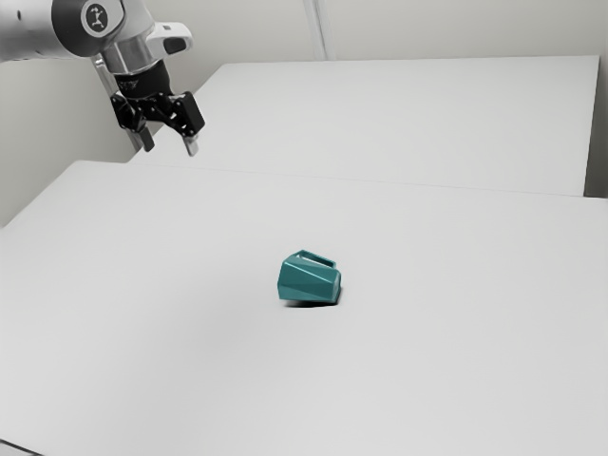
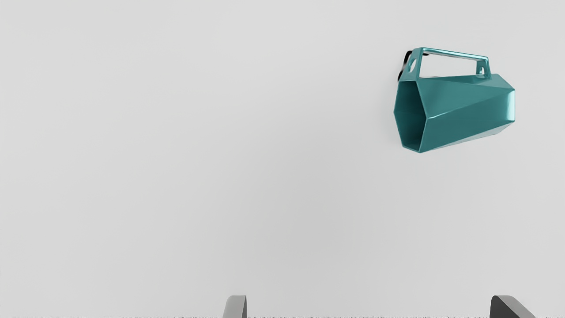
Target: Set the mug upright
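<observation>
Teal and faceted, a mug with an angular handle [image 1: 309, 281] lies on its side on the white table [image 1: 190, 361], about midway across the exterior view, its wider end toward that view's left. A black two-finger gripper [image 1: 170, 149] hangs high at the exterior view's left, well apart from the mug and, I'd say, farther from where I stand. In the wrist view, I can see into the mouth [image 2: 410, 115], with the handle [image 2: 454, 53] jutting out from one side of the body. The fingers [image 2: 236, 307] stand wide apart with nothing between them. The mug isn't upright, so I judge the step in hand to be getting to it. Next the arm should travel toward the exterior view's right and down, take hold of the body or handle, and turn the mouth upward. A loose hold could let the body roll.
</observation>
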